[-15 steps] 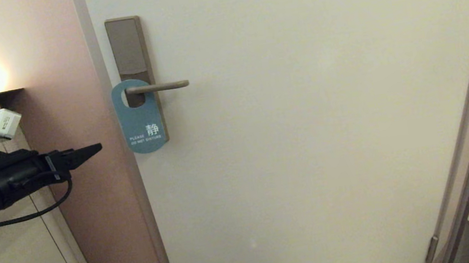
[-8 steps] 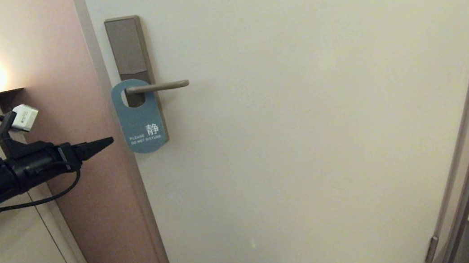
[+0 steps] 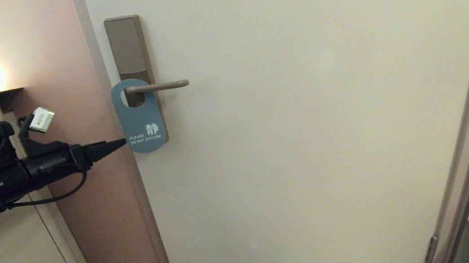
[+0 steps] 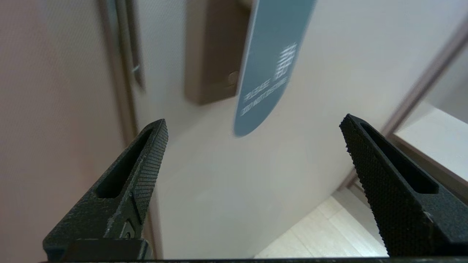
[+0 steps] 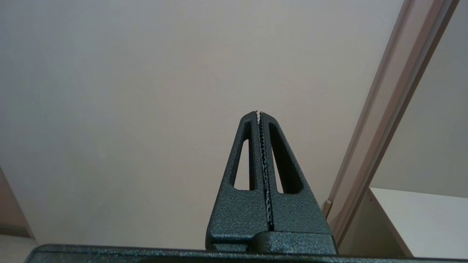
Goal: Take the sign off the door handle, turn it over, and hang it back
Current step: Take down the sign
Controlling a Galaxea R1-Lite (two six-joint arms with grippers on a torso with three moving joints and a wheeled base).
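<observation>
The left gripper (image 3: 120,143) is held level with its jaws spread wide and nothing between them, its tip just beside the lower left edge of the sign (image 3: 140,116) (whether it touches cannot be told); in the left wrist view the sign's rounded bottom end is seen ahead of the two fingers (image 4: 146,171), between them, blue face with white lettering outward. The sign is hung by its hole on the door handle (image 3: 157,87), above and ahead of that gripper; the right gripper (image 5: 259,112) is pressed together, empty, pointed at the bare door (image 3: 308,140).
</observation>
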